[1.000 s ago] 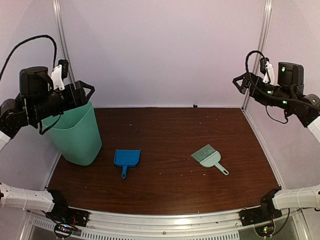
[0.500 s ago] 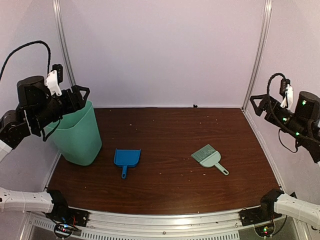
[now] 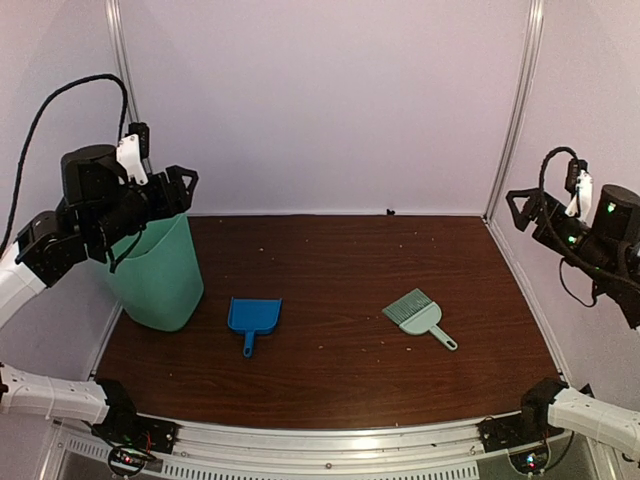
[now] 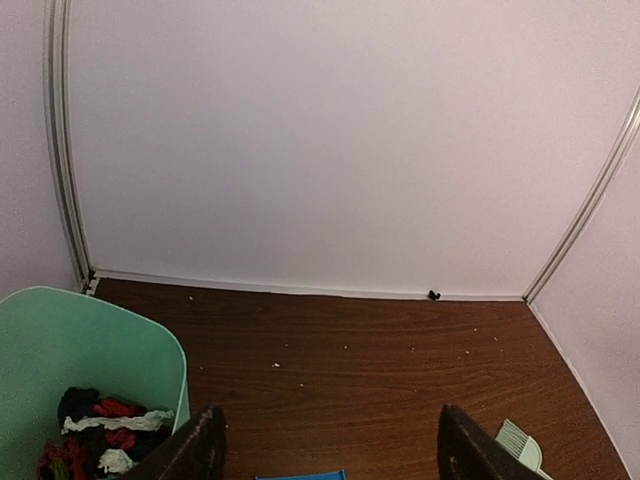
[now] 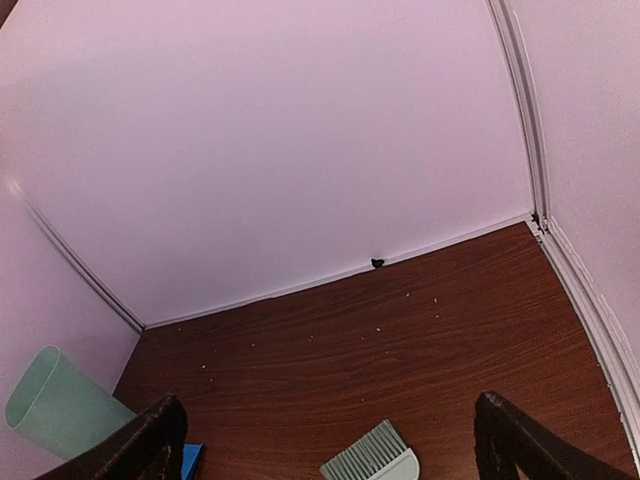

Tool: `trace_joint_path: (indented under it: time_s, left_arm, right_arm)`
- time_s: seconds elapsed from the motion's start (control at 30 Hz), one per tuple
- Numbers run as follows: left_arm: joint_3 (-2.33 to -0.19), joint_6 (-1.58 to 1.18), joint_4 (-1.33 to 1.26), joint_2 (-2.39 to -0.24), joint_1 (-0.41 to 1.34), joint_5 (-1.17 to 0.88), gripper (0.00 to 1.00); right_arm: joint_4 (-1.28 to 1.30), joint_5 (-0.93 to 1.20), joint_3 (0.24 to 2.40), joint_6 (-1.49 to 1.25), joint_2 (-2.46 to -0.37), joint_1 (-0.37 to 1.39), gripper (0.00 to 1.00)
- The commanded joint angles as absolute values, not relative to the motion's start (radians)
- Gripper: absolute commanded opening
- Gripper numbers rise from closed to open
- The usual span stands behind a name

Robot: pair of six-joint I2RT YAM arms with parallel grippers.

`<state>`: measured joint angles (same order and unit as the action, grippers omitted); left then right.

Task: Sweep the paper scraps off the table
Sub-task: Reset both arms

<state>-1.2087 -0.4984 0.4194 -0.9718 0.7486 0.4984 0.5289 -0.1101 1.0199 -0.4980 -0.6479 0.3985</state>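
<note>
Red, white and black paper scraps (image 4: 100,432) lie inside the mint-green bin (image 4: 60,330). A small black scrap (image 3: 389,211) sits against the back wall, and tiny pale crumbs dot the brown table (image 3: 340,270). My left gripper (image 3: 182,188) hangs open over the bin's rim; in its wrist view the left gripper (image 4: 330,412) has nothing between its fingers. My right gripper (image 3: 520,205) is held high at the right wall, open and empty. In the right wrist view, the right gripper (image 5: 330,400) looks nearly level across the table.
A blue dustpan (image 3: 254,317) lies left of centre, handle toward me. A pale green hand brush (image 3: 415,313) lies right of centre. The bin (image 3: 155,275) stands at the table's left edge. Metal frame posts run up both back corners.
The right arm has dropped and drawn back toward the right wall. The left arm dipped, then rose and shifted slightly right above the bin. Both grippers stayed open.
</note>
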Motion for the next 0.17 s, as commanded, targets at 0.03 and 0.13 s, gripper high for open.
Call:
trace_joint_path:
  time_s: [0.03,0.13]
  left_arm:
    - [-1.221,-0.477,0.364,-0.981,0.747,0.511,0.98]
    - [-1.221,-0.476,0.365,-0.983,0.747,0.512,0.98]
  right_arm:
    - [0.521,-0.130,1.014,-0.493,-0.661,0.394,1.00]
    - [0.522,-0.130,1.018,-0.497,-0.671,0.394,1.00]
